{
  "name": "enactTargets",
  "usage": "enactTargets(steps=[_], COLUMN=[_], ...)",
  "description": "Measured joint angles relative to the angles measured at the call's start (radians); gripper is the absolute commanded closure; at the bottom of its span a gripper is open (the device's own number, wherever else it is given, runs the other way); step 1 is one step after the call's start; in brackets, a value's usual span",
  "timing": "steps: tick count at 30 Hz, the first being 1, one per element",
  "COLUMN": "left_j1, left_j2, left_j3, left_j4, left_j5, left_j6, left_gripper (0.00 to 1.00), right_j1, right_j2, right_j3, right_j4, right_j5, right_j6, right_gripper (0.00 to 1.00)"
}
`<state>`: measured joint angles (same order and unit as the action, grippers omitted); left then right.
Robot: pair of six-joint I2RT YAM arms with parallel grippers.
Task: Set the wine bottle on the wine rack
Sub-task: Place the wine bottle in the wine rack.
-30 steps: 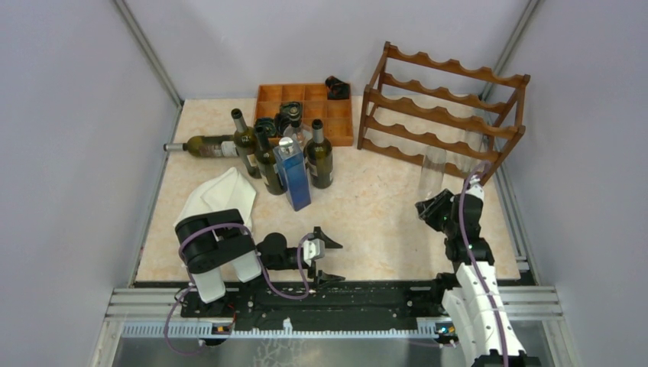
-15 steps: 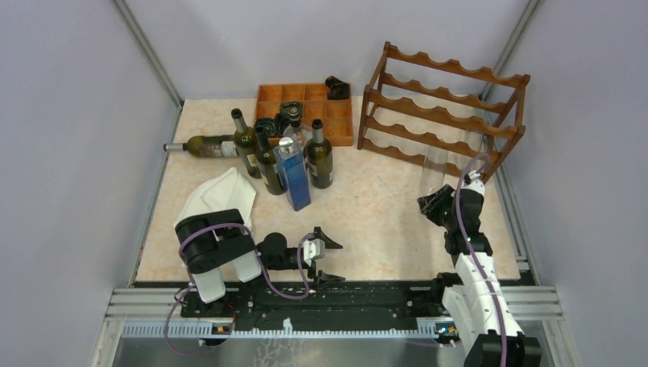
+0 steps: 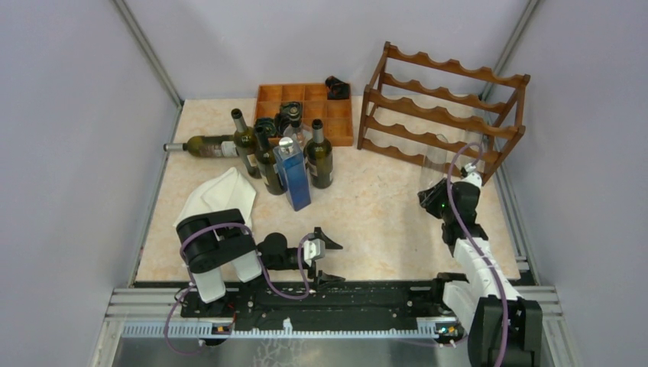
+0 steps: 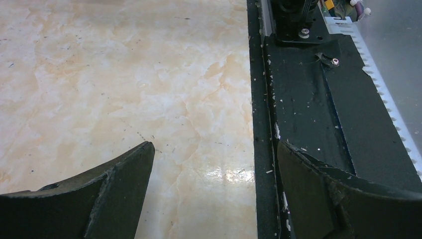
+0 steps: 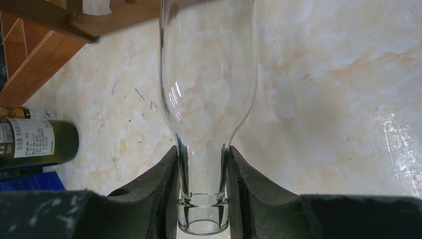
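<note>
Wine bottle (image 5: 206,89), clear glass, clamped at its neck by the right gripper (image 5: 203,164) and already reaching over the lowest front rail of the wine rack (image 3: 443,115). The left gripper (image 4: 214,149) sits spread apart near the table's edge, holding nothing. We judge the placing goes best if we level the body with a pair of scallops, advance slowly, and let go only once both rails bear it.

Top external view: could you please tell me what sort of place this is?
Probably a lab robot test cell: grey walls enclose a marble-patterned table, the left arm and right arm are bolted to a rail, with a wine rack staged.
</note>
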<state>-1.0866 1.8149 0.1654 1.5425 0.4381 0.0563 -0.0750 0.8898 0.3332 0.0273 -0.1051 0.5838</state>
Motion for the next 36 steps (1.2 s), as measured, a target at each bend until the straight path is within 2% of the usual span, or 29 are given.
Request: enactTargets(steps=[18, 26, 32, 36], left_j1=[0.0, 0.0, 0.0, 0.0], left_j2=[0.005, 0.013, 0.016, 0.018], left_j3=[0.005, 0.012, 0.012, 0.016], left_j4=[0.0, 0.0, 0.0, 0.0], left_j5=[0.001, 0.008, 0.01, 0.012], left_j6=[0.0, -0.002, -0.003, -0.003], left_gripper=[0.01, 0.01, 0.01, 0.01], right_j1=[-0.006, -0.007, -0.008, -0.008], right_j2=[0.186, 0.267, 0.322, 0.34], right_j3=[0.043, 0.059, 0.101, 0.117], right_j4=[0.147, 0.196, 0.222, 0.238], right_j5=[0.08, 0.094, 0.115, 0.128], right_j6=[-0.079, -0.08, -0.087, -0.093], right_gripper=[0.96, 0.86, 0.72, 0.71])
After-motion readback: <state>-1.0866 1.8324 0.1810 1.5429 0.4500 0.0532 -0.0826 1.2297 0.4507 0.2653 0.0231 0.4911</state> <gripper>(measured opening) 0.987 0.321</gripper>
